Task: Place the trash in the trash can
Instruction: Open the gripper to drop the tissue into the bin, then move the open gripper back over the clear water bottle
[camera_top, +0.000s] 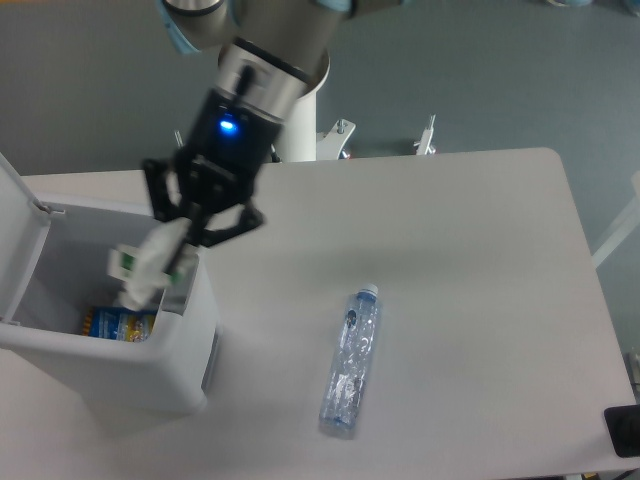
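Even, soft light from overhead — nothing glares on the white table (480, 250). My arm casts only a faint grey shadow there, and the bottle (352, 362) a thin one. My gripper (178, 238) and the wrapper (146, 272) smear with motion blur; the rest stays reasonably sharp.

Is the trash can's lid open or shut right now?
Open. The trash can shows its inside, with a blue and yellow packet on the bottom, and the lid stands raised at its left edge.
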